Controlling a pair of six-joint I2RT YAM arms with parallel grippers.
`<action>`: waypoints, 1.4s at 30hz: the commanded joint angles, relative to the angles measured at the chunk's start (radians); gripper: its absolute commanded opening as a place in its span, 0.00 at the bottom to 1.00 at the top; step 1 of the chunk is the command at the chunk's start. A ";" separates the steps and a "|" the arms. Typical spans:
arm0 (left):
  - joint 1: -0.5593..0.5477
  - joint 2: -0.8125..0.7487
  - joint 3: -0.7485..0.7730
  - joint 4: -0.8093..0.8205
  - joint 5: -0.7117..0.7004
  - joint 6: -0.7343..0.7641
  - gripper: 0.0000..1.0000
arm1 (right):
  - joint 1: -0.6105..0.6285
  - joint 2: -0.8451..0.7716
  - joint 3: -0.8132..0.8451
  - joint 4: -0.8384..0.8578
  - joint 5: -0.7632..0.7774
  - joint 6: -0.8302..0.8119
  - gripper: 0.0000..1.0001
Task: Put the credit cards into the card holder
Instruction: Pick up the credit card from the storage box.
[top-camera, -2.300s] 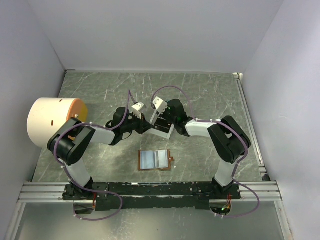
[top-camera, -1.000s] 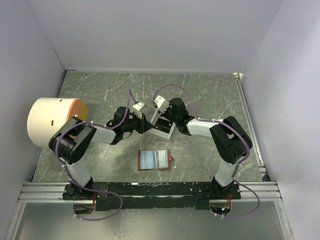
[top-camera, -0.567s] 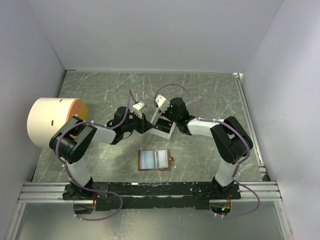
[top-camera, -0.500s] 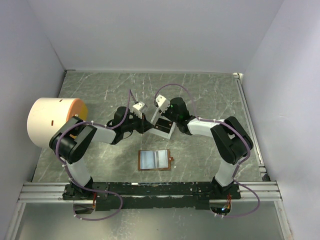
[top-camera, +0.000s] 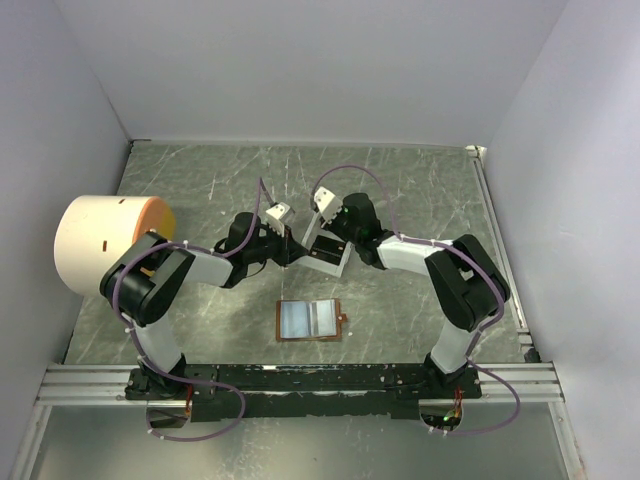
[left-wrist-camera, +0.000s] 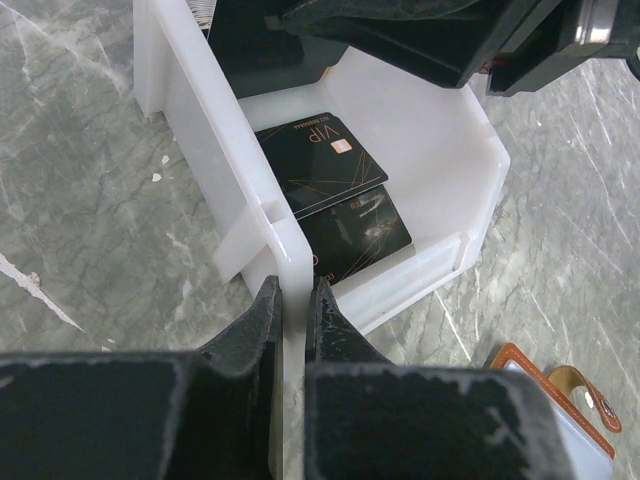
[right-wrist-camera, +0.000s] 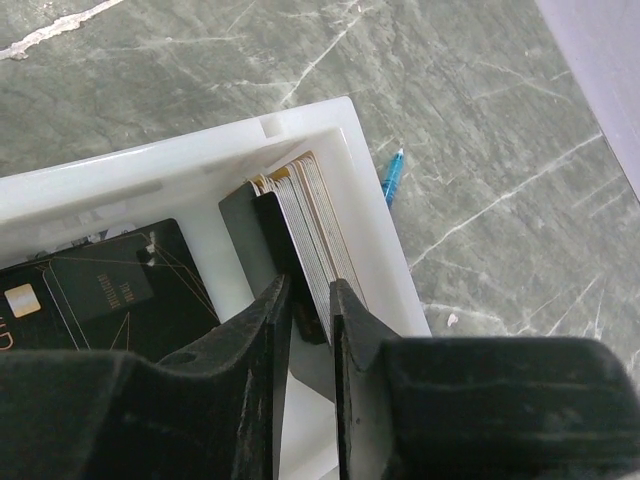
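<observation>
White plastic box (left-wrist-camera: 420, 130): left claw (left-wrist-camera: 293, 296) pinches its wall, steadying it; right claw (right-wrist-camera: 310, 300) straddles upright cards (right-wrist-camera: 312, 212), grip not discernible.

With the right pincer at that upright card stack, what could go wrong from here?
The right pincer seems to straddle several upright credit cards at once, so it may lift more than one. The left pincer holds the white box only by a thin wall; a pull could tip it.
</observation>
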 joint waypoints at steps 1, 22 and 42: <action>-0.004 0.011 0.011 0.017 0.068 0.003 0.07 | -0.033 -0.035 0.041 0.030 0.009 -0.018 0.00; 0.006 -0.024 0.098 -0.065 -0.029 -0.175 0.40 | -0.032 -0.183 0.039 -0.146 -0.164 0.078 0.00; 0.020 -0.349 0.111 -0.471 -0.236 -0.207 0.45 | 0.001 -0.537 0.046 -0.541 0.117 1.017 0.00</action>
